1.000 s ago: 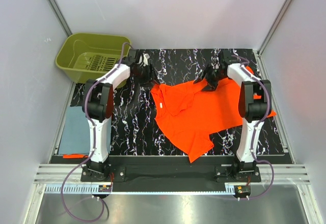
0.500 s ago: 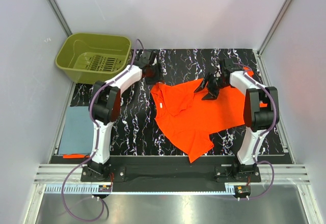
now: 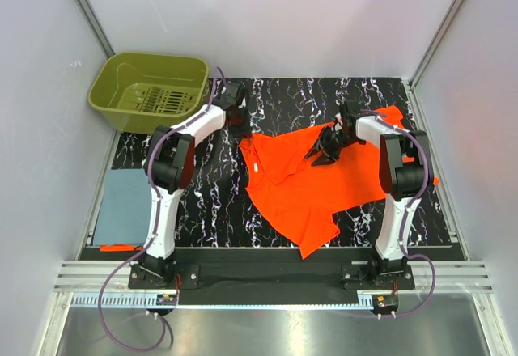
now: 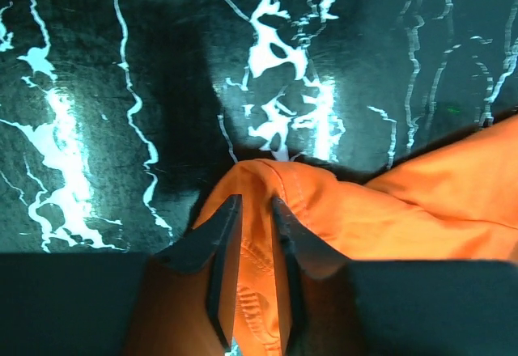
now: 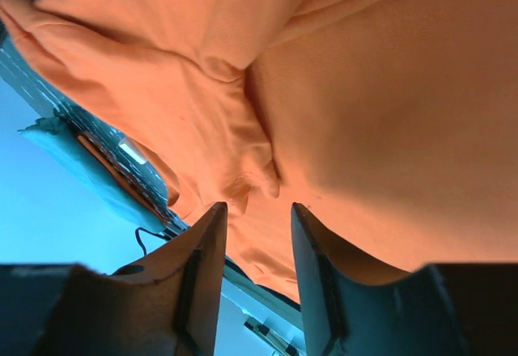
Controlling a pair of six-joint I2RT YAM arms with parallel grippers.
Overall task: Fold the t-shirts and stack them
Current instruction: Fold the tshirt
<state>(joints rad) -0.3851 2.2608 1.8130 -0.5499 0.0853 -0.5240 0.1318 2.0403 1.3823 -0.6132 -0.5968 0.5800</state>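
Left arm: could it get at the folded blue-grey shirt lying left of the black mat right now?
Probably yes: the blue-grey shirt lies uncovered beside that arm's base. But the left gripper is still closing on the orange shirt, so it must leave that first.

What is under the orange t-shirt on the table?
The orange t-shirt lies on the black marbled mat, which shows beside it. Anything between cloth and mat is covered and cannot be seen.

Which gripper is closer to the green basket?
Left. The left gripper sits just right of the basket; the right gripper is farther right, over the orange shirt.
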